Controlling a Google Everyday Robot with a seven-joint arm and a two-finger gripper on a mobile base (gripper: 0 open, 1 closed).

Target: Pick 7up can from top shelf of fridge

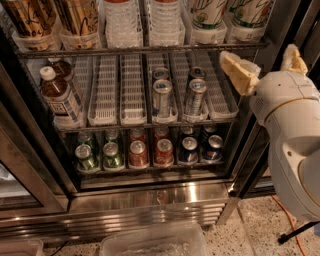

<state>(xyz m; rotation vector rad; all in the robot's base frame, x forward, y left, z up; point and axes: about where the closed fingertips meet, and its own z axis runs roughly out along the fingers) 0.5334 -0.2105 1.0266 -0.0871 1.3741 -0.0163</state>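
The fridge (150, 200) stands open in front of me, with a ribbed steel base. Its top shelf (140, 50), a dark wire rack, carries clear bins with tall cans and clear bottles (120, 17). Two tall white cans with green lettering, the 7up cans (207, 12), stand at the shelf's right end; their tops are cut off by the upper edge of the view. My gripper (267, 65) is at the right, just below the top shelf's right end and under those cans. Its yellowish fingers (239, 72) are spread apart and hold nothing.
The middle rack has white slotted lanes (105, 92) with blue-silver cans (162, 97) and brown bottles (57, 95) on the left. Small green (87, 157), red (137, 152) and blue cans (190, 150) line the bottom rack. A clear plastic bin (155, 242) sits on the floor.
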